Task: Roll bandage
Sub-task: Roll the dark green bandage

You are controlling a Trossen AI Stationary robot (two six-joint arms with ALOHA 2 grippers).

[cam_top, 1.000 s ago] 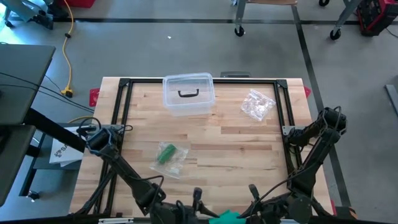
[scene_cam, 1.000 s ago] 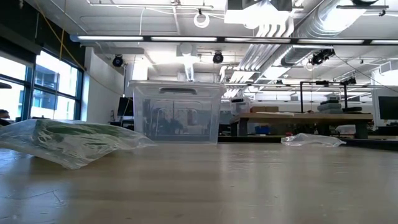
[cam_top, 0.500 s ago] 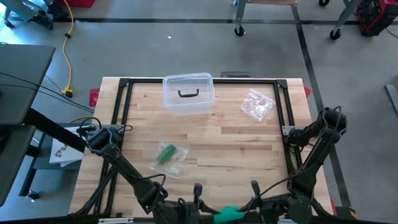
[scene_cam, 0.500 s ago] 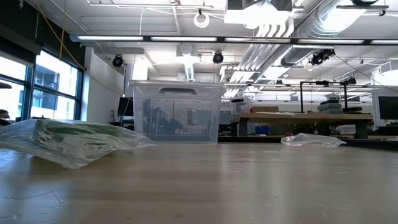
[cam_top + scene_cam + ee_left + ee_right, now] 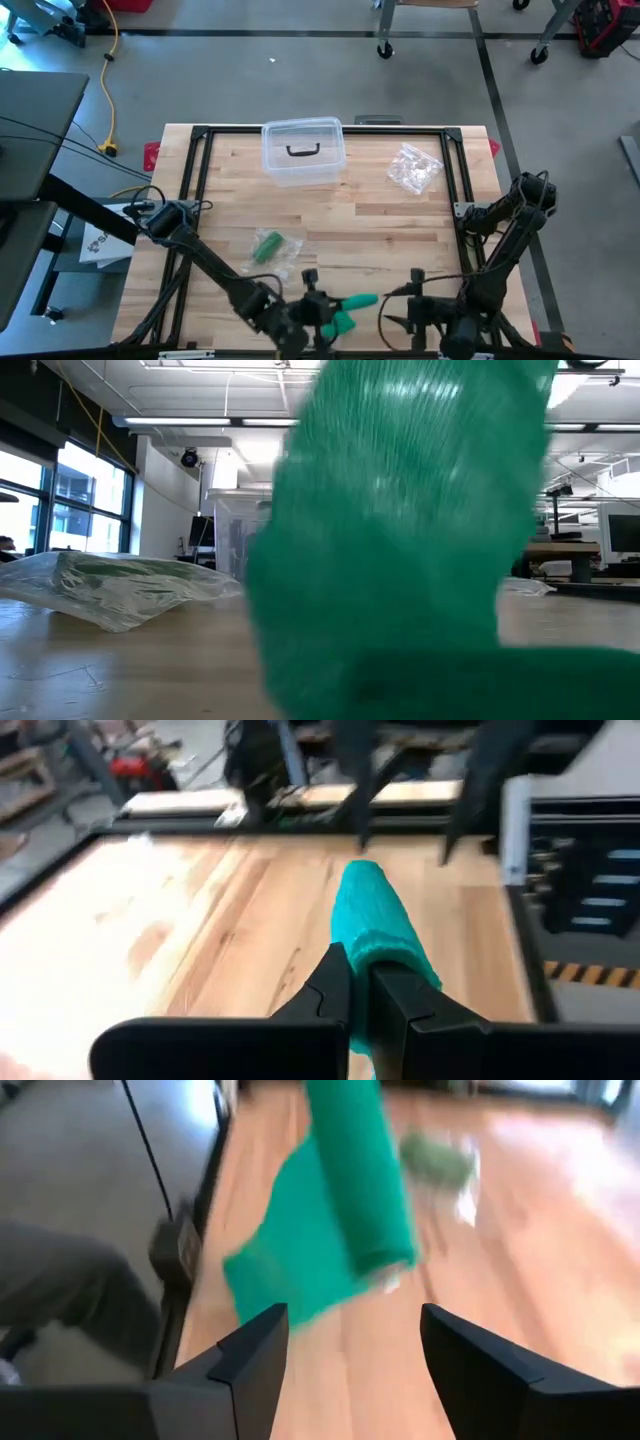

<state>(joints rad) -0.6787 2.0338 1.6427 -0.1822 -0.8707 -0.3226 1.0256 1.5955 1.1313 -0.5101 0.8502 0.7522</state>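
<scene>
A green bandage (image 5: 350,304) is held near the table's near edge, between my two grippers. It is partly rolled, with a loose flap (image 5: 285,1270) beside the roll (image 5: 360,1180). It fills most of the low view (image 5: 400,540). My left gripper (image 5: 362,960) is shut on it and shows in the high view (image 5: 322,305) just left of it. My right gripper (image 5: 352,1320) stands open to its right (image 5: 397,300), with the bandage ahead of its fingers and apart from them. My left gripper pinches the bandage's roll at its near end (image 5: 378,948) between the two fingers. The fingers come about level from the table's left and lie along the roll, which sticks out ahead of them toward my right gripper. It is off the table.
A clear lidded box (image 5: 303,152) stands at the far edge. A clear bag holding something green (image 5: 270,250) lies left of centre, and a crumpled clear bag (image 5: 413,168) lies at the far right. Black frame rails (image 5: 195,170) run along the table's sides.
My left gripper has moved from the table's near edge toward the far edge, taking the bandage with it. The bandage had lain between both grippers at the near edge. It now stands apart from my right gripper and blocks most of the low view.
</scene>
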